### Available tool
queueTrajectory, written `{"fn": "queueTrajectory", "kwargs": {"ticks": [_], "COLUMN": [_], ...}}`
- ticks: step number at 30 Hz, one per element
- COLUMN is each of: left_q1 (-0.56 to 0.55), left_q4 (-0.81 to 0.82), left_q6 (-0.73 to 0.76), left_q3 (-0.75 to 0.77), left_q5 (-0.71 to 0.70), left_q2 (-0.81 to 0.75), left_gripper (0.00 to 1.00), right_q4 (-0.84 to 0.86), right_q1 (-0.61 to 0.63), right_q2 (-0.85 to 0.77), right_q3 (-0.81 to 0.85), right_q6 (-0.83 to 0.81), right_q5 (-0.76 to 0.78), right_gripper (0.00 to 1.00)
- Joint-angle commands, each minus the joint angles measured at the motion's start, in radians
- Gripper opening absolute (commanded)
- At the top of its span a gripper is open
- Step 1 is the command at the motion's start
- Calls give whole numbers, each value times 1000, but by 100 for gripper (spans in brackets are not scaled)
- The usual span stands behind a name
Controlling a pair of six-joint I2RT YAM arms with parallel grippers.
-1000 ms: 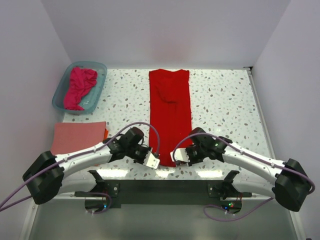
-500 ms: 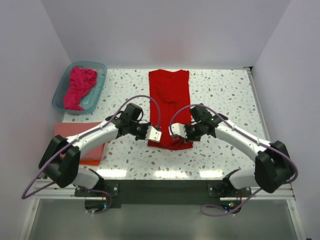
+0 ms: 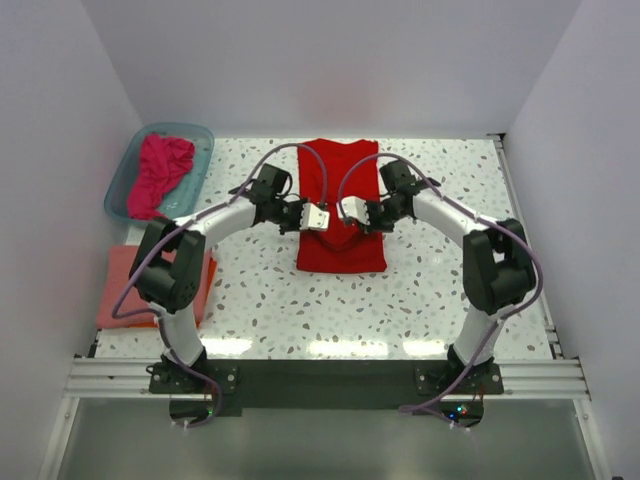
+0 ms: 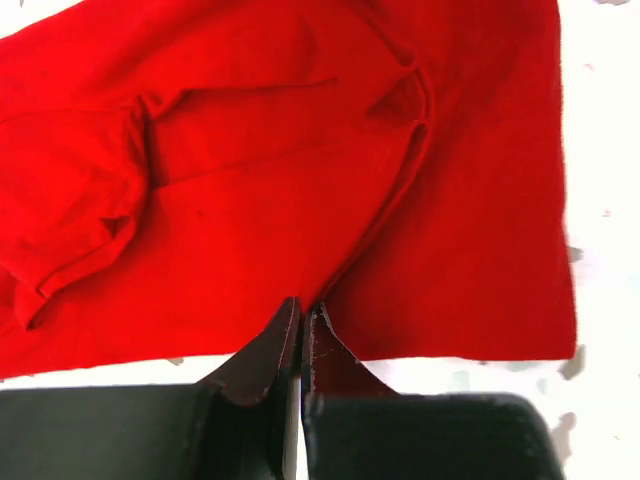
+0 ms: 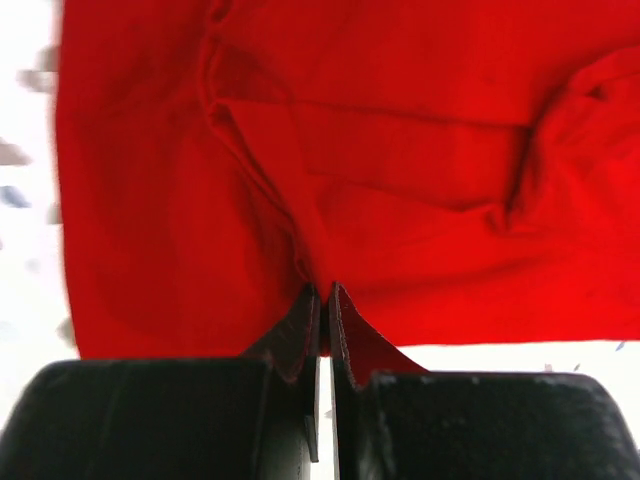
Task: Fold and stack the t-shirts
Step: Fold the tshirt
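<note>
In the top view the red t-shirt (image 3: 340, 252) lay on the table (image 3: 450, 200) in the middle, towards the far side; its long axis ran from the arms away to the back wall; the left gripper (image 3: 316, 216) and the right gripper (image 3: 354, 210) stood side by side over about the middle of its length, the left one above its left part and the right one above its right part, so neither arm was clearly nearer. The neck end lay beyond both grippers and the rest of the cloth lay on their near side; judging from this, the coming move depended on carrying the pinched cloth away along that long axis. The magenta t-shirt (image 3: 160, 170) sat crumpled in the teal tub (image 3: 203, 150) at the far left; a folded salmon-pink t-shirt (image 3: 125, 300) lay near the left edge, partly under the left arm.

In the left wrist view the left gripper (image 4: 303, 318) had its fingers pressed together on a ridge of red cloth; the shirt spread out flat beyond them.

In the right wrist view the right gripper (image 5: 322, 298) was likewise closed upon a pinch of the same shirt; only a thin slit showed between its fingers.
</note>
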Motion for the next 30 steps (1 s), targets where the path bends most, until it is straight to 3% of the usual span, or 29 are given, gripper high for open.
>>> {"fn": "queueTrajectory", "kwargs": {"ticks": [1, 10, 30], "left_q1": [20, 58, 81], "left_q4": [29, 10, 93], "left_q6": [35, 37, -90], "left_q3": [89, 255, 353], "left_q5": [10, 8, -68], "left_q2": [68, 203, 314], "left_gripper": [0, 0, 0], "right_q4": [23, 3, 120], "right_q1": [-25, -80, -137], "right_q2": [91, 225, 349], "right_q3": [118, 286, 378], "right_q6": [-59, -61, 22], "right_q5": [-65, -68, -60], "right_gripper": [0, 0, 0]}}
